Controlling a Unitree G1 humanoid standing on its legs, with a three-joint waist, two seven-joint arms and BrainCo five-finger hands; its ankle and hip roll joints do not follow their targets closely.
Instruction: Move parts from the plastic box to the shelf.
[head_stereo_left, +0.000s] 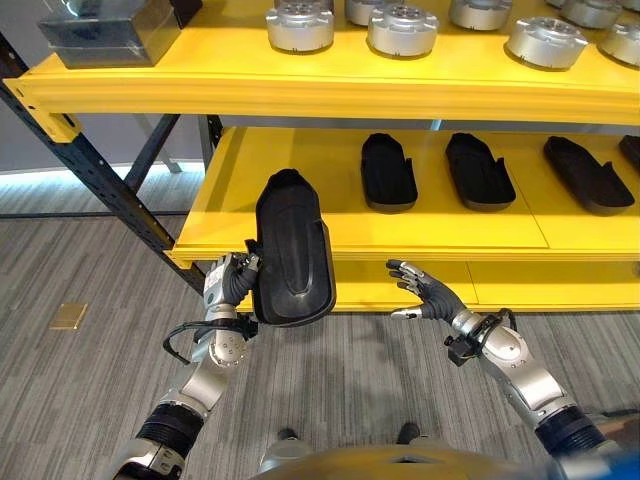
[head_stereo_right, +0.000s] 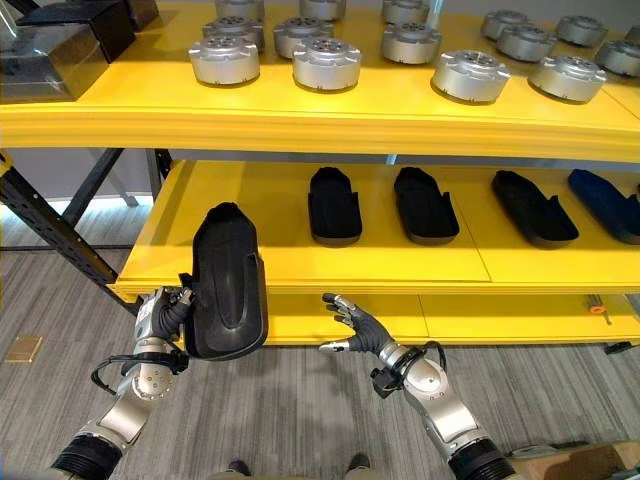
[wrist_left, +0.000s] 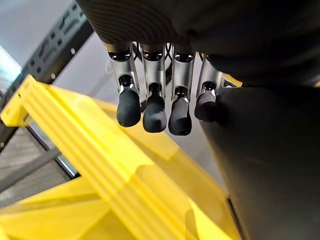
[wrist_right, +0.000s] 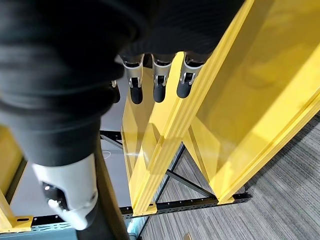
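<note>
Left eye view: your left robot hand (head_stereo_left: 229, 282) grips a black shoe-shaped part (head_stereo_left: 291, 252) upright before the yellow shelf (head_stereo_left: 300, 235).
You see the part just in front of the lower shelf's front left edge. Your right robot hand (head_stereo_left: 427, 293) hovers beside it, fingers spread and empty. Several matching dark parts (head_stereo_left: 387, 172) lie on the lower shelf; silver round parts (head_stereo_left: 401, 29) sit on the upper one.

No readable text, labels or nos.
Yellow metal shelf (head_stereo_left: 300, 90), black moulded plastic parts (head_stereo_right: 334, 207) and round silver metal parts (head_stereo_right: 326, 62) carry no legible print, signs or markings.
</note>
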